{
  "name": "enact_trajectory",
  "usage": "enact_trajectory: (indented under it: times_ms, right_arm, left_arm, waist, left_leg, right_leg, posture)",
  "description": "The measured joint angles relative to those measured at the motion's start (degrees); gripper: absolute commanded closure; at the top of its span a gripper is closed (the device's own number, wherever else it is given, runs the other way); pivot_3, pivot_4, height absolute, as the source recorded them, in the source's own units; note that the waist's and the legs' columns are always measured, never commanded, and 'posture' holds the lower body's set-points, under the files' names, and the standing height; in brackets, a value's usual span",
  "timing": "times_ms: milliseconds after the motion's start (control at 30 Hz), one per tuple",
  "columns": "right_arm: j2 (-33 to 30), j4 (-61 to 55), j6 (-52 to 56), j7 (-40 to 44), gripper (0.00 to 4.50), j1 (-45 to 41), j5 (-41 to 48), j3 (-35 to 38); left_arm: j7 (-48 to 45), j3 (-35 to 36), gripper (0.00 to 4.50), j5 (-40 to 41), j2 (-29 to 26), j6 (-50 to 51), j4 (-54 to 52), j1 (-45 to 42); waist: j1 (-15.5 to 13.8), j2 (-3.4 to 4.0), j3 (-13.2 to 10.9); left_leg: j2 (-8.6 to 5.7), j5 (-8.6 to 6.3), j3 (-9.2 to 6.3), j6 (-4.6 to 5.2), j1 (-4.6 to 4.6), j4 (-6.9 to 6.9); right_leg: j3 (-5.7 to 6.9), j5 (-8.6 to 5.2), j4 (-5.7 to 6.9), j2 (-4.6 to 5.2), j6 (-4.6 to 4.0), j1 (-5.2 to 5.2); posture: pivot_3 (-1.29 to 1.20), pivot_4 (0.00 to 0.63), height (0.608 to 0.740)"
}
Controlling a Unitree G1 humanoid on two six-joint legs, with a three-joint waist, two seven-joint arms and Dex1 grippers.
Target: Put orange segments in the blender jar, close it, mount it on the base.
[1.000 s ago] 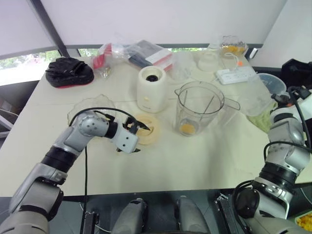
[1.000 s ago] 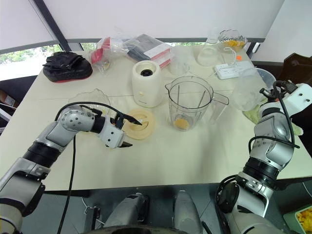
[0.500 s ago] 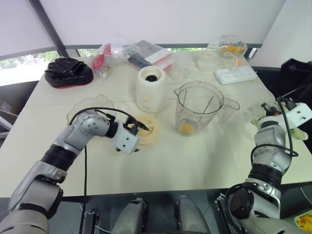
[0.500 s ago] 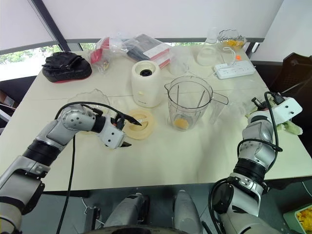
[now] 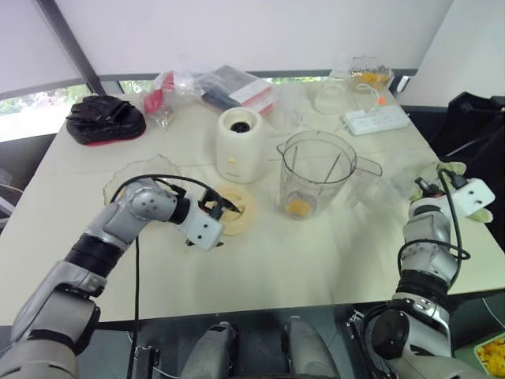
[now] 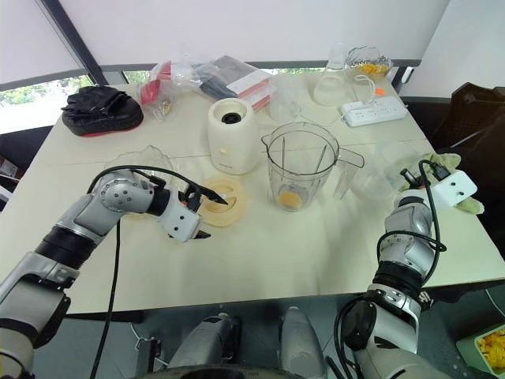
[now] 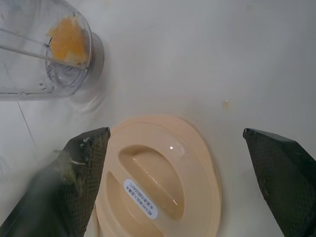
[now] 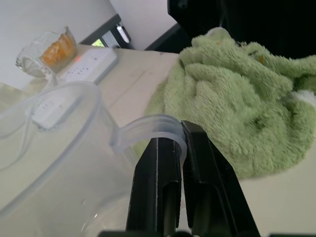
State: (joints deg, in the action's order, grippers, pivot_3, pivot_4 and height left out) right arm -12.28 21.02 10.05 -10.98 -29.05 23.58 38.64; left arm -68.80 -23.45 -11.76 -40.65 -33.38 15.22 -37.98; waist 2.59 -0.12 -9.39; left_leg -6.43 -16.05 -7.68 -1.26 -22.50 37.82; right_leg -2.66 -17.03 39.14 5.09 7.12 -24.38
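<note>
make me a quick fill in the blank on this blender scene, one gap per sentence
1. The left gripper hovers with open fingers over the cream ____.
2. The orange segments lie at the bottom of the blender ____.
3. The base stands apart from the blender jar with nothing mounted on its dark ____.
4. Beyond the shut right gripper lies a green ____.

Missing words: lid; jar; socket; cloth
</note>
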Motion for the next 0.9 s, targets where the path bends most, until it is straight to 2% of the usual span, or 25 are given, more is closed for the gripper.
enact_trajectory:
  times_ms: [900]
  right_arm:
    - [1.1, 0.6, -3.7, -1.1, 4.47, 1.4, 0.4, -2.0]
  left_arm:
    - [0.0, -0.1, 0.0, -0.1, -0.3, 0.0, -0.1, 0.0]
  waist:
    - [0.0, -0.01, 0.0]
  left_leg:
    - [0.01, 0.0, 0.0, 0.0, 0.01, 0.0]
  right_leg:
    - [-0.01, 0.0, 0.01, -0.01, 0.0, 0.0]
  posture:
    - [0.0, 0.15, 0.74]
